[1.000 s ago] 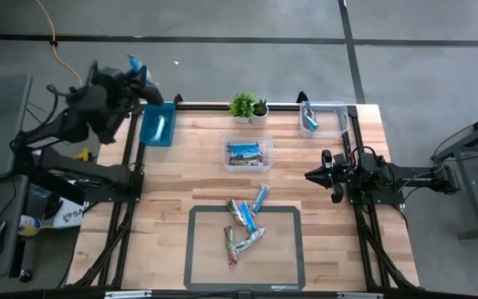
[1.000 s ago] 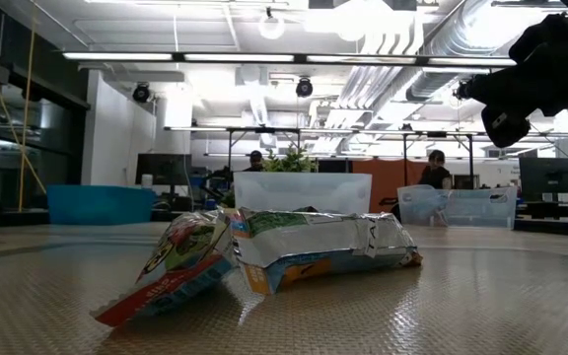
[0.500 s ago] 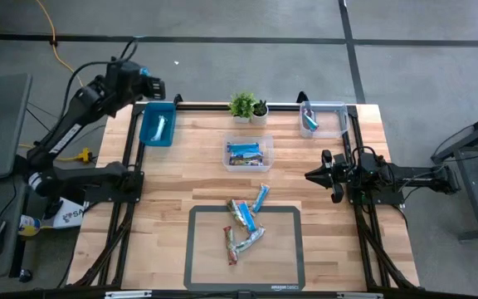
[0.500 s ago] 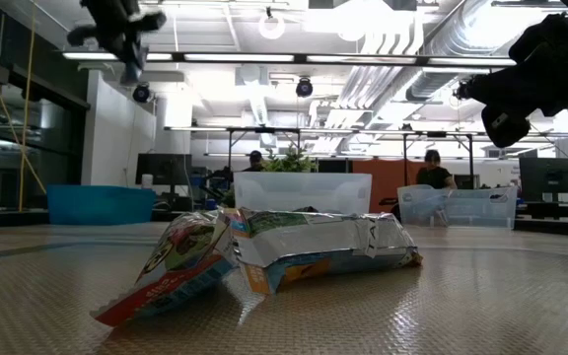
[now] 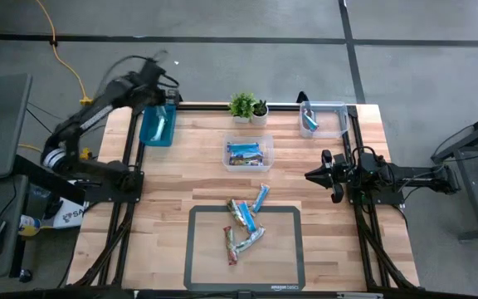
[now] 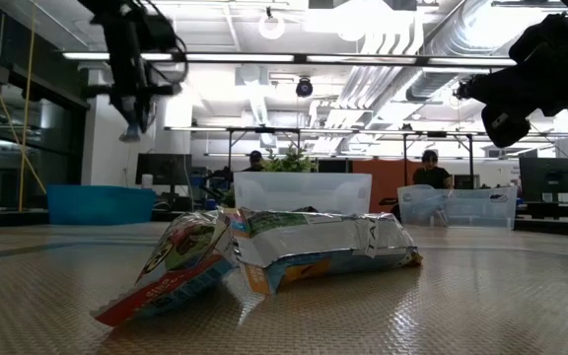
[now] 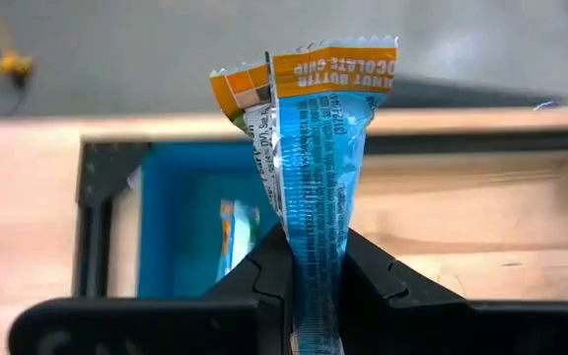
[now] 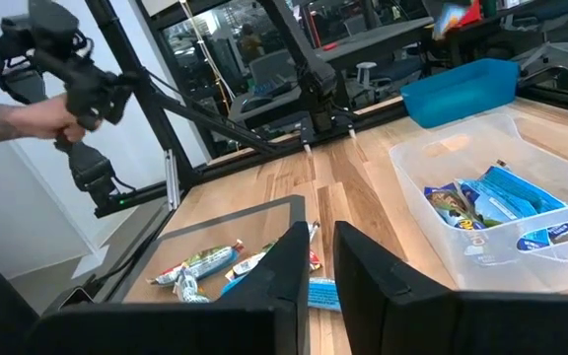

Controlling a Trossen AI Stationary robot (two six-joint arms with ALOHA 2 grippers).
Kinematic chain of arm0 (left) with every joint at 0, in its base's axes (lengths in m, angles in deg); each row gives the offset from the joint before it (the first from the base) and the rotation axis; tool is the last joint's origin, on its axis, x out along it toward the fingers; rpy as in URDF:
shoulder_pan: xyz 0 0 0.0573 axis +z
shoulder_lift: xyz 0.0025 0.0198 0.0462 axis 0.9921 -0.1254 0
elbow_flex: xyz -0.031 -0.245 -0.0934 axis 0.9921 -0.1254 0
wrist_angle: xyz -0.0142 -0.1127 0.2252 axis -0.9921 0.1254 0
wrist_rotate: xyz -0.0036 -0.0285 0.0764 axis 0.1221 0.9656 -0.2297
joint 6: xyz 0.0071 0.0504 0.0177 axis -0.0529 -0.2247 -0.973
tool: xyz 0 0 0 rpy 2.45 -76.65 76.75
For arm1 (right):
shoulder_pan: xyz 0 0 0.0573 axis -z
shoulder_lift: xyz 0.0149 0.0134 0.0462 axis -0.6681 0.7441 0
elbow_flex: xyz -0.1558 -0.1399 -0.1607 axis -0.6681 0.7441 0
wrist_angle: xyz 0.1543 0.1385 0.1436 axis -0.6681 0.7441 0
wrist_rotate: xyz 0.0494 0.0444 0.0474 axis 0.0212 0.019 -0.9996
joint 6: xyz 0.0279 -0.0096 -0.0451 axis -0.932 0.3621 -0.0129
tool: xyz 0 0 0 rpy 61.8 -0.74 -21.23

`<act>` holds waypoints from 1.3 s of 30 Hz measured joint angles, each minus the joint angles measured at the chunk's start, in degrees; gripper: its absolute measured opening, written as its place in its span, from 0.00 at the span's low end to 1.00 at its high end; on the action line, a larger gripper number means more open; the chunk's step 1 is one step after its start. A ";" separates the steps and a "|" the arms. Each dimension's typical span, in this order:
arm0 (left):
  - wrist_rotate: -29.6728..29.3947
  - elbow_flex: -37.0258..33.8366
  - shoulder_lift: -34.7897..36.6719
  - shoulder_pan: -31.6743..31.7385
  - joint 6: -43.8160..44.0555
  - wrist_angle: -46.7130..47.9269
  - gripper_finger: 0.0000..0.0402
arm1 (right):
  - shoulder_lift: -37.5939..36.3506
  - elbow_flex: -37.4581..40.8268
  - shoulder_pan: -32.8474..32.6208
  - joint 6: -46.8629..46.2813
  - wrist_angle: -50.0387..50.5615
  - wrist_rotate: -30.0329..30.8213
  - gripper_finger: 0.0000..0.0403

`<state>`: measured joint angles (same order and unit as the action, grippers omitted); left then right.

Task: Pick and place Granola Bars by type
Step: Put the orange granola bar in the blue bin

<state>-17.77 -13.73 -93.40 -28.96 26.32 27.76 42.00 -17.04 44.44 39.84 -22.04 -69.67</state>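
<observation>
While the right claw (image 5: 312, 175) waits pressed together at the tabletop's (image 5: 338, 249) right edge, the left claw (image 7: 312, 258) pinches a light blue bar (image 7: 314, 168) above the blue bin (image 5: 157, 126), which already holds one; the placing step is judged in hand, calling next for lowering and release.

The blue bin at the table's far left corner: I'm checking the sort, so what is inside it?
Inside the blue bin, one light blue bar lies on the floor. The left pincer, shut on another blue bar, covers part of the bin.
</observation>
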 joint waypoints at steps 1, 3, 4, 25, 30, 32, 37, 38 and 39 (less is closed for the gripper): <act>-1.10 -0.34 -1.05 -0.13 1.10 0.25 0.12 | -0.01 0.02 -0.01 -0.01 0.00 0.06 0.09; -2.12 -0.28 -2.04 -0.20 2.04 0.17 0.12 | 0.00 0.01 0.01 -0.01 0.02 0.08 0.09; -2.16 -0.29 -2.83 -0.10 2.04 -0.50 0.12 | 0.00 0.00 -0.01 -0.01 0.02 0.04 0.09; -6.11 -8.10 -10.43 1.67 7.00 -4.19 0.12 | -0.01 0.01 0.01 -0.01 0.00 0.11 0.09; -4.84 -9.66 -12.81 1.71 7.87 -4.22 0.12 | 0.00 0.02 -0.01 -0.01 0.00 0.11 0.10; -4.20 -10.19 -13.63 1.69 8.00 -5.24 0.12 | 0.00 0.00 -0.01 -0.01 0.00 0.13 0.09; -2.34 -12.36 -14.70 1.69 8.03 -6.96 0.12 | 0.00 0.01 -0.02 -0.01 0.00 0.11 0.09; -2.06 -12.87 -14.70 1.69 8.02 -7.46 0.12 | 0.00 0.01 0.01 -0.01 0.00 0.11 0.09; -1.65 -13.39 -14.72 1.69 8.03 -7.60 0.12 | 0.00 0.01 0.00 -0.01 0.00 0.12 0.09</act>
<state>-19.42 -27.12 -108.12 -27.27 34.35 20.17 42.00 -17.03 44.43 39.83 -22.04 -69.55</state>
